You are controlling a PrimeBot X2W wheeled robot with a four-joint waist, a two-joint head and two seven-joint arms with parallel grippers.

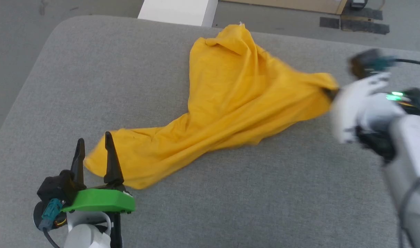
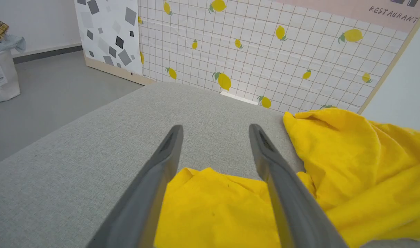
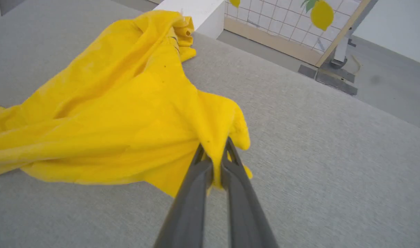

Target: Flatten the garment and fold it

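A: Garment where?
B: Rumpled on grey cushion, plain yellow side up.
A: Claws?
B: Right gripper clenched on the cloth's right-hand corner. Left gripper spread wide, fingers above the near-left end, gripping nothing.

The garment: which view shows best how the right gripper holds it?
The right wrist view: the right gripper pinches a fold of the garment, close up. The head view blurs that grip; the left wrist view shows another part of the cloth.
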